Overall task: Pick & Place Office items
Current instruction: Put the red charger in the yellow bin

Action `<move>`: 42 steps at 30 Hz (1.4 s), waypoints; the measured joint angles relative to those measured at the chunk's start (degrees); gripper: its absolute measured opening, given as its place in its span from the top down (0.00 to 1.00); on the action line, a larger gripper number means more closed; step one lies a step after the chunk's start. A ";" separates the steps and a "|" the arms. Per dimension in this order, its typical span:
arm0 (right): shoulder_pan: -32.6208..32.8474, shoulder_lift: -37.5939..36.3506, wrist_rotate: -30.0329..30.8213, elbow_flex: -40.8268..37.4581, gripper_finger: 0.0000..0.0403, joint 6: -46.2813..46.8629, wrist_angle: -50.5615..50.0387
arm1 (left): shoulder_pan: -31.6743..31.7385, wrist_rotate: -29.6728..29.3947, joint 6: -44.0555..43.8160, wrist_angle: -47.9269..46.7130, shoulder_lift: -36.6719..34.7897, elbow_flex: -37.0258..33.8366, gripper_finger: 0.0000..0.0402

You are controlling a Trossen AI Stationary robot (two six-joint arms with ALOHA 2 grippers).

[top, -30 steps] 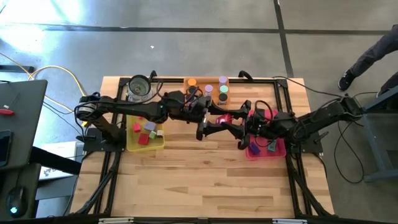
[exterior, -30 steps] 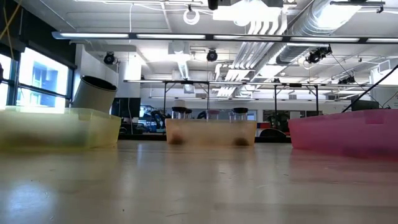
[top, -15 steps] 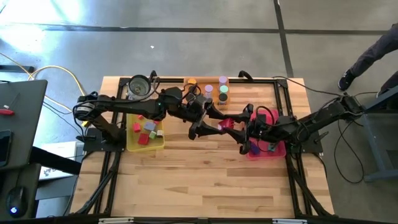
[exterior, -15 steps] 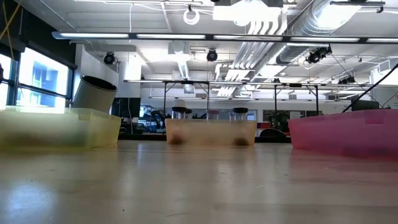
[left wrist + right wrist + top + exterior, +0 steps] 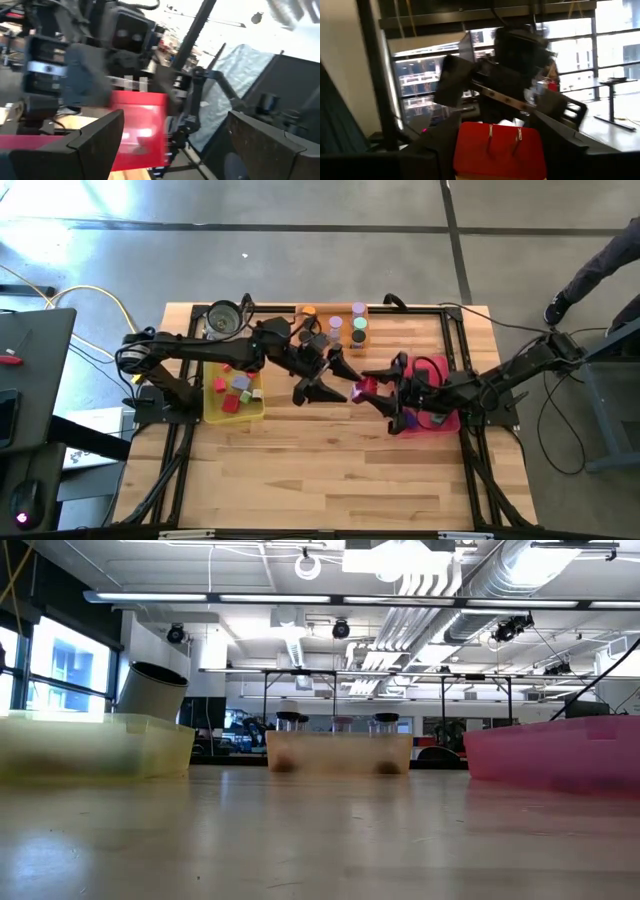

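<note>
My right gripper [image 5: 376, 389] is shut on a red piece [image 5: 361, 387] above the middle of the table. The right wrist view shows this red piece [image 5: 500, 150] filling the gap between my right gripper's [image 5: 500, 131] fingers. My left gripper [image 5: 322, 382] faces it from the left, open. In the left wrist view the red piece [image 5: 142, 127] shows just past one finger of my left gripper [image 5: 175, 115]. Several coloured blocks lie in the yellow tray [image 5: 212, 412]. Coloured cylinders stand in the orange tray [image 5: 322, 311]. My right gripper pinches the red piece by its two opposite sides [image 5: 462, 150] between its two fingers. The fingers come nearly level from the table's right. The piece is lifted clear of the table. My left gripper: I cannot tell whether a finger [image 5: 97, 137] touches the piece.
A pink tray [image 5: 441, 421] lies under my right arm. A grey cup leans at the far left, behind the yellow tray. The low view shows the yellow tray [image 5: 95, 745], orange tray [image 5: 338, 752] and pink tray [image 5: 555, 755]. Bare wood lies along the near side.
My right gripper has carried the red piece a little toward the table's near edge, still clear of the table. My left gripper has rolled at the wrist, so its open fingers now stand differently, and it has stayed in about the same place.
</note>
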 joint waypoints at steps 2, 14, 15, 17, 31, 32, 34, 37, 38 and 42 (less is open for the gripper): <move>0.47 -0.07 0.80 0.00 0.50 0.00 0.02 | -0.01 1.18 -0.07 0.25 -0.42 0.00 0.14; 8.06 -1.76 11.67 0.00 0.50 -1.25 -3.96 | 3.23 14.02 -10.94 -0.46 -0.79 -0.05 0.14; 8.70 -2.33 12.99 0.00 0.50 -1.41 -4.55 | 3.30 14.68 -12.64 -0.52 -0.79 -0.07 0.14; 10.05 -3.59 15.53 0.00 0.50 -1.49 -6.61 | 3.11 15.26 -15.58 -0.58 -0.79 -0.11 0.14; 16.48 -6.32 20.37 0.02 0.50 -12.16 -1.45 | -2.78 5.10 -39.85 -0.28 -0.77 -0.13 0.14; 16.52 -6.32 19.13 0.02 0.50 -13.46 -0.07 | -2.78 4.31 -41.23 -0.22 -0.77 -0.13 0.14; 16.51 -6.34 16.29 0.03 0.50 -15.11 1.73 | -2.75 1.54 -43.54 -0.25 -0.75 -0.15 0.14; 16.26 -6.28 13.53 0.04 0.50 -17.02 3.13 | -2.40 -3.07 -48.36 -0.09 -0.53 -0.15 0.14; 16.02 -6.27 12.99 0.04 0.50 -17.98 3.32 | -2.28 -4.81 -49.82 0.42 -0.23 -0.15 0.14; 13.95 -6.24 12.51 0.04 0.50 -21.14 3.58 | -2.06 -11.94 -57.53 5.11 1.45 -0.22 0.14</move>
